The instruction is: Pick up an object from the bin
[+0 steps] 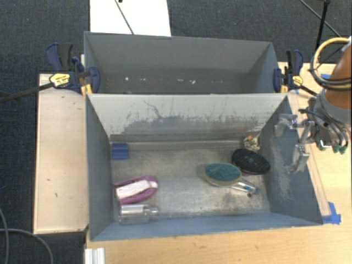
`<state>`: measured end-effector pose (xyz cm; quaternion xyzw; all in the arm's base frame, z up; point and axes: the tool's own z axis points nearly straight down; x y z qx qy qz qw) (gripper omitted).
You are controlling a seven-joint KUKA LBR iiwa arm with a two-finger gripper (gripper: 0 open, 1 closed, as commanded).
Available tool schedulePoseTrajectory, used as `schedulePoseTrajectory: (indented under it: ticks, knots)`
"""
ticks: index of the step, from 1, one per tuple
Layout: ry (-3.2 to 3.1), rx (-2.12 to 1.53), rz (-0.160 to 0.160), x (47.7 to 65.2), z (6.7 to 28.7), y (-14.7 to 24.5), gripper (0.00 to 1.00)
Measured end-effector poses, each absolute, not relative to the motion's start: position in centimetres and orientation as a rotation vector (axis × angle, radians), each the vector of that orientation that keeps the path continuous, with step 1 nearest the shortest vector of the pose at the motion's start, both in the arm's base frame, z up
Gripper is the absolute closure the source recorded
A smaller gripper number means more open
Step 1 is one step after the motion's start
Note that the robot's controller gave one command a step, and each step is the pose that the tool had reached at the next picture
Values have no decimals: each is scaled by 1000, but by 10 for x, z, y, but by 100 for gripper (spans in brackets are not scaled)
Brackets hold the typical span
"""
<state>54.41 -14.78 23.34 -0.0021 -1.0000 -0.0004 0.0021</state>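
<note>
The fingers [300,158] hang by the right wall of the bin [181,114], spread or shut I cannot tell, and just to their left lies a black round brush [251,161], likely light and hard, best pinched across its rim.

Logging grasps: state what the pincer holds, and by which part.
Nothing seen held: the pincer hangs bare over the bin's right wall, apart from the black disc and teal brush.
</note>
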Motion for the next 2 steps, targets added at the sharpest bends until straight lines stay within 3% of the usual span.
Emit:
schedulePoseTrajectory:
  ticks: [1,2]
  knots:
    - [-3137,-81,-4,564,97,-125,0]
    - [-3147,-74,6,566,104,-129,100]
